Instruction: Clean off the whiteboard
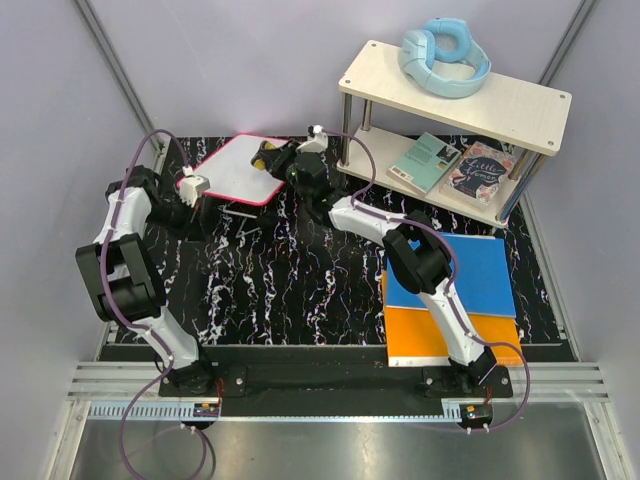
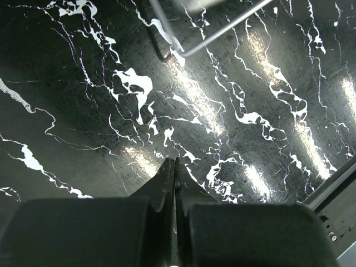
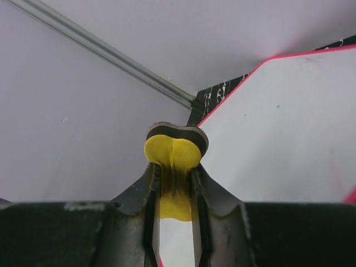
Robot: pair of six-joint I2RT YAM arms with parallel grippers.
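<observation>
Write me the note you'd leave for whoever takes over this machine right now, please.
Left gripper: shut, empty, above the black marbled table, near the left corner of the whiteboard.
Right gripper: shut on a yellow eraser at the whiteboard's far edge.
Whiteboard: far left of the table, apparently tilted up.
Done: no writing shows on its visible face.
Left: probably check the surface, then set the eraser down.

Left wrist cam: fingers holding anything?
No, the left fingers are pressed together with nothing between them, above the black marbled tabletop.
</observation>
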